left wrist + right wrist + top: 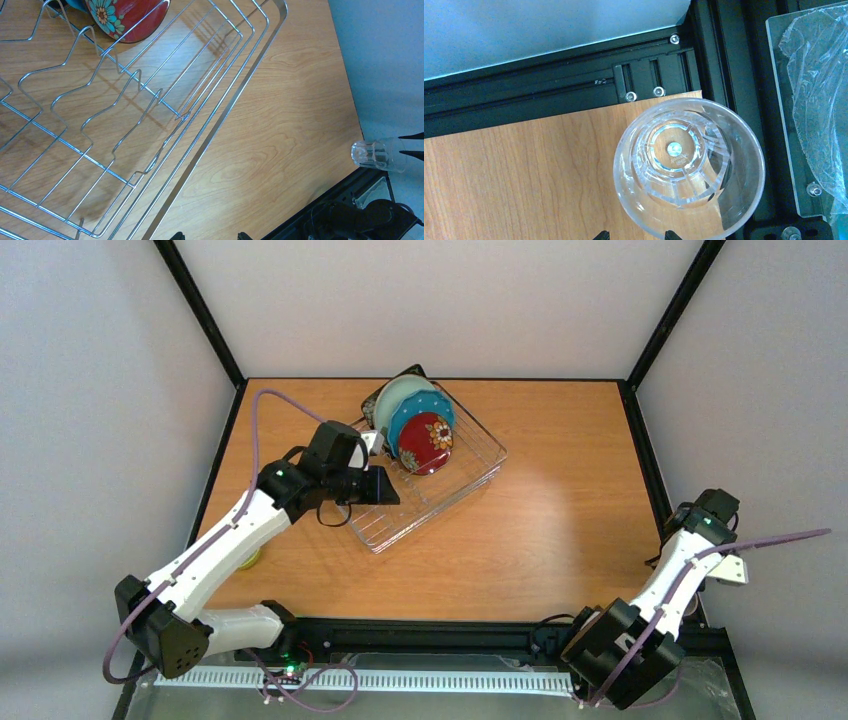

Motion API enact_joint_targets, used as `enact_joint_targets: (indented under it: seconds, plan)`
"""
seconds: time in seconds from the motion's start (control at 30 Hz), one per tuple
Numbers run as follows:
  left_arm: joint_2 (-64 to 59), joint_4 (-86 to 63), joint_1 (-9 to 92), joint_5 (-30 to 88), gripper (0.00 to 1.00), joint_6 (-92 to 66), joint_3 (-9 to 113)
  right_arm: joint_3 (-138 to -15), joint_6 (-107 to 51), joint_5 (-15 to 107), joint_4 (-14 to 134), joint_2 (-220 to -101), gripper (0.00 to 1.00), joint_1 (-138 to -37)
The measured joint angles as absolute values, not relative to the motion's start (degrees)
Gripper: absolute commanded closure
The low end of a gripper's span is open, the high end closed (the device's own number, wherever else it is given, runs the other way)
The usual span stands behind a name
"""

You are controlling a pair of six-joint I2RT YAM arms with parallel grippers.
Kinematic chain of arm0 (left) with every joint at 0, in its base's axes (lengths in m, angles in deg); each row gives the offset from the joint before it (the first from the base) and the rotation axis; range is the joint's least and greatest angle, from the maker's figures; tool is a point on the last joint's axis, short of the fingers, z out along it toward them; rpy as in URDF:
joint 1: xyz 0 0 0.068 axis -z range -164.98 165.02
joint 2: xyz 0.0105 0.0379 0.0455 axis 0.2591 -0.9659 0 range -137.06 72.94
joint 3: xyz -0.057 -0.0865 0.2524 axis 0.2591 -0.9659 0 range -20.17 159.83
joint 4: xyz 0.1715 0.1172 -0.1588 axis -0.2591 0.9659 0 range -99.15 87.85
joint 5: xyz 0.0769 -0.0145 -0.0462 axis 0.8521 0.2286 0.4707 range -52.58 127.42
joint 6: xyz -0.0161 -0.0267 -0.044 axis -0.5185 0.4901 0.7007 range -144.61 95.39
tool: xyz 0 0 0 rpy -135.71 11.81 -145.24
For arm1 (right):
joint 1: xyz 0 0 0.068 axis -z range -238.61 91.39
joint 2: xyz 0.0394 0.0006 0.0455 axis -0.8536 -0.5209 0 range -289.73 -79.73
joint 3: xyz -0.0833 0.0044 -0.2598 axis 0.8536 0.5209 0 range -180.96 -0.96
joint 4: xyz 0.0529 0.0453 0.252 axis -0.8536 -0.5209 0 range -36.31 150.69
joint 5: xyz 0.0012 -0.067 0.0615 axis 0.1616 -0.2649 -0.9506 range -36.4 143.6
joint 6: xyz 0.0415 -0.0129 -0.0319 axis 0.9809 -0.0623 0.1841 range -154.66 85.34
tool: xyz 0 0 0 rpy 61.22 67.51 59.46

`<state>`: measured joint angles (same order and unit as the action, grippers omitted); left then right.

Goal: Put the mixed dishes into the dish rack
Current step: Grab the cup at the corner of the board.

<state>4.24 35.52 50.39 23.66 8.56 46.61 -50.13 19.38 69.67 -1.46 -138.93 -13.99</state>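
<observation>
Although the right arm [670, 580] hides it from above, the glass cup [689, 167] stands upright at the near right corner of the table [560, 540], and the wrist camera looks straight down into its mouth. The right claw [636, 235] hangs over its rim with jaws apart. Only the two tips show, at the frame's bottom edge. The left claw [210, 236] is open and empty beside the rack [465, 475], its tips likewise cut off. Four plates stand on edge at the rack's far end: the red plate [428, 443] in front, then the blue plate [440, 408], the mint plate [400, 392] and a black plate [416, 370] almost wholly covered. A yellow-green sliver [250, 558], perhaps a bowl, pokes out beneath the left arm [230, 540].
</observation>
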Motion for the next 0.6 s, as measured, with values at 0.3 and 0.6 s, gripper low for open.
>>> enact_joint_targets:
  seconds: [0.3, 0.6]
  plan:
    - [4.3, 35.6, 50.4, 22.7, 0.43, 8.5, 46.6, -47.1, 18.6, 69.9, 0.3, -139.3, 0.36, -11.1]
    - [4.9, 35.6, 50.4, 21.5, 0.43, 8.2, 46.6, -45.6, 18.1, 68.9, 3.7, -140.7, 0.36, -8.7]
